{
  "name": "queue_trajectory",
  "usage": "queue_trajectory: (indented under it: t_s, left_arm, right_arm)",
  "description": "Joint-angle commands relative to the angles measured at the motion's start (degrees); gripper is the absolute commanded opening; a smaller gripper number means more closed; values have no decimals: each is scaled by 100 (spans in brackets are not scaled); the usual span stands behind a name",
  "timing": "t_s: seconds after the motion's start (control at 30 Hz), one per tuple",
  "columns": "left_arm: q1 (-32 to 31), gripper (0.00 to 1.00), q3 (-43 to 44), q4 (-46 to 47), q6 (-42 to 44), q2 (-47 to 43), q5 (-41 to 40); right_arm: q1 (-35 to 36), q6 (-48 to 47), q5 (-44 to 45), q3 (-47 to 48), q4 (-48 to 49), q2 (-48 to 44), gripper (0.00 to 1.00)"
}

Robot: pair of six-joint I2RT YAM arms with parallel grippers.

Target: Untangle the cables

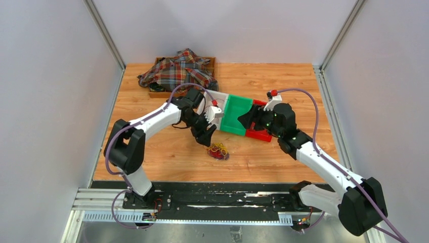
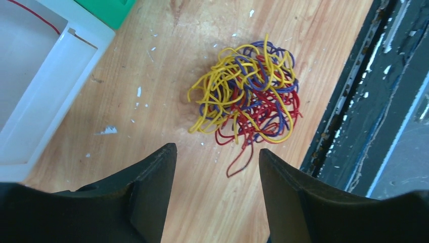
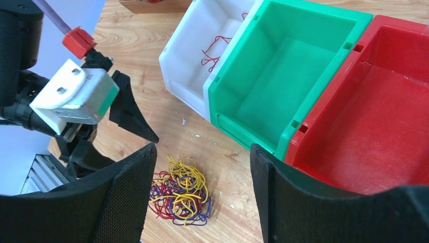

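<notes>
I take the green bin (image 1: 237, 114) as my marker on the wooden table (image 1: 263, 157). Beyond it and off to the left, at the far edge, a plaid cloth (image 1: 179, 71) is heaped over a shallow wooden tray (image 1: 158, 94).

The green bin sits in a tight row of three. A white bin (image 3: 192, 45) touches its left wall and a red bin (image 3: 384, 116) touches its right wall. The green and red ones look bare inside.

My left gripper (image 2: 217, 150) hangs off the near-left corner of the green bin, pointed down at the table. Its jaws are spread with nothing between them. My right gripper (image 3: 202, 147) hovers at the near side of the green bin, about where it meets the red one. Its jaws are also spread and empty.

The cables (image 2: 248, 93) lie in one knotted clump of yellow, red and blue-purple loops. They rest on bare wood on the near side of the green bin, a little to the left and apart from it. In the left wrist view the clump lies just ahead of the fingertips; I see no contact.

A single red strand (image 3: 215, 45) lies in the white bin.
</notes>
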Motion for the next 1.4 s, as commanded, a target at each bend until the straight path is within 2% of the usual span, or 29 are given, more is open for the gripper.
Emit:
queue_trajectory:
  t_s: [0.0,0.07,0.27,0.4,0.83,1.13,1.37]
  left_arm:
    - [-72,61,-126,323,235,208,-146]
    - [-91,51,-173,453,235,223,-305]
    - [-92,13,-8,414,156,-28,-468]
    - [-94,1,188,224,-364,-396,-496]
    - [-92,1,419,-257,-1598,-1486,-247]
    - [-92,1,646,-387,-1991,-1856,193]
    - [-92,1,823,-639,-2093,-2006,685]
  right_arm:
    - [1,-109,-165,10,-34,37,68]
    - [12,-117,-180,12,-30,53,68]
    - [152,-166,-147,-23,80,71,74]
    - [475,-307,-60,-15,275,213,82]
    - [1838,-1218,381,-150,1574,432,86]
    - [2230,-1241,480,120,1768,896,86]
    - [2253,-975,822,285,2200,1267,85]
